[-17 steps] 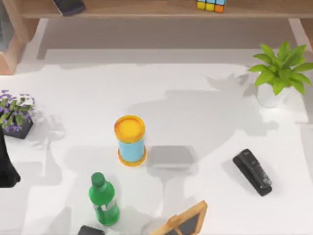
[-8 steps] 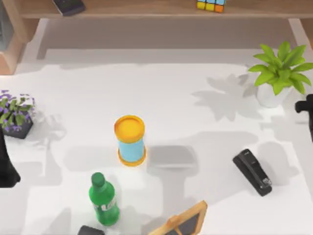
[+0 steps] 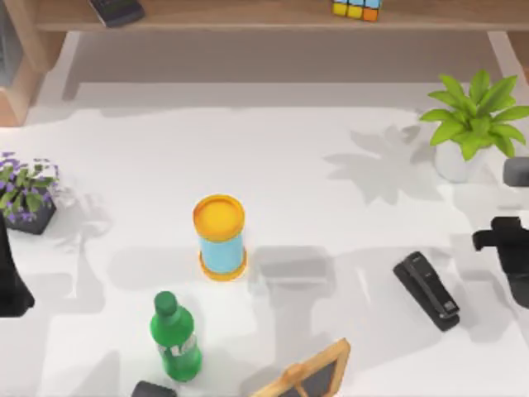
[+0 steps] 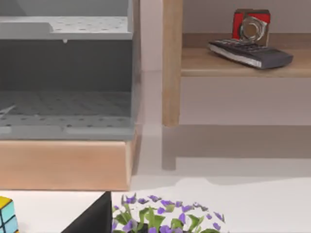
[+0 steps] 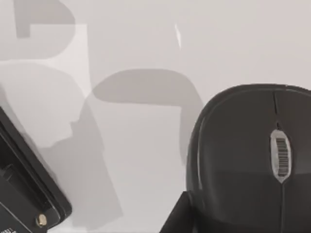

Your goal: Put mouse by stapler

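Your left arm (image 3: 11, 277) is sitting parked at the worktop's (image 3: 273, 165) left edge, just in front of a pot of purple flowers (image 3: 26, 194). Moving right, a blue can with a yellow lid (image 3: 220, 236) is standing upright near the middle. A green bottle (image 3: 175, 337) is standing nearer the front edge, with a wood-framed chalkboard (image 3: 310, 372) leaning to its right.

The stapler (image 3: 426, 289) is lying flat on the right half of the worktop, angled so that its grey metal part is pointing toward the front right. A leafy green plant in a white pot (image 3: 473, 120) is standing behind it, near the right edge.

Your right pincer (image 3: 498, 240) is hanging at the far right edge, just to the right of the stapler and apart from it. In the right wrist view you are seeing the mouse (image 5: 252, 155), dark with a barred scroll wheel, sitting close under the camera. A dark finger (image 5: 176, 219) is pressing against its side, so the pincer is gripping it. The mouse is casting a shadow offset onto the worktop, so it is hanging clear of the surface. One end of the stapler is showing in that same view, near the mouse and not touching it.
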Controlling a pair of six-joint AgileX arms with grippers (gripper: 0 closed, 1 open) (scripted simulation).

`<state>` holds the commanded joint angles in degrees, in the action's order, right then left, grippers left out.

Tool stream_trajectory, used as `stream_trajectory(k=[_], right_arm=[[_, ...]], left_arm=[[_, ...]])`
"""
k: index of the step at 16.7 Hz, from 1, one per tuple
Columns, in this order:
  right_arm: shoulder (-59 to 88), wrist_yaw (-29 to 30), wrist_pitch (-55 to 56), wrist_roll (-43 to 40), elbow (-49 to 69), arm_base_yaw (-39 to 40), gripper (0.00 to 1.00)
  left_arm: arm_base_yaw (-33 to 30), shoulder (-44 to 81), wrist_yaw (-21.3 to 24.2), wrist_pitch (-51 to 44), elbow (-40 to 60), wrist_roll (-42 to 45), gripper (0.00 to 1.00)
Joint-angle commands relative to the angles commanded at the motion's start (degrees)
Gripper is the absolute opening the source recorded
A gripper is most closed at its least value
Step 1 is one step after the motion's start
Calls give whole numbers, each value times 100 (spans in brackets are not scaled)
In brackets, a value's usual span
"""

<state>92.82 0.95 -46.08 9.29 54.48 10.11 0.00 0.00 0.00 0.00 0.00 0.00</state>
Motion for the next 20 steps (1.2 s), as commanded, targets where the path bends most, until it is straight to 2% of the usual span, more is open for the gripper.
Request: stream_trajectory(k=[20], right_arm=[[-153, -5, 230, 11, 127, -10, 0]], left_arm=[[0, 0, 0, 0, 0, 0, 100]])
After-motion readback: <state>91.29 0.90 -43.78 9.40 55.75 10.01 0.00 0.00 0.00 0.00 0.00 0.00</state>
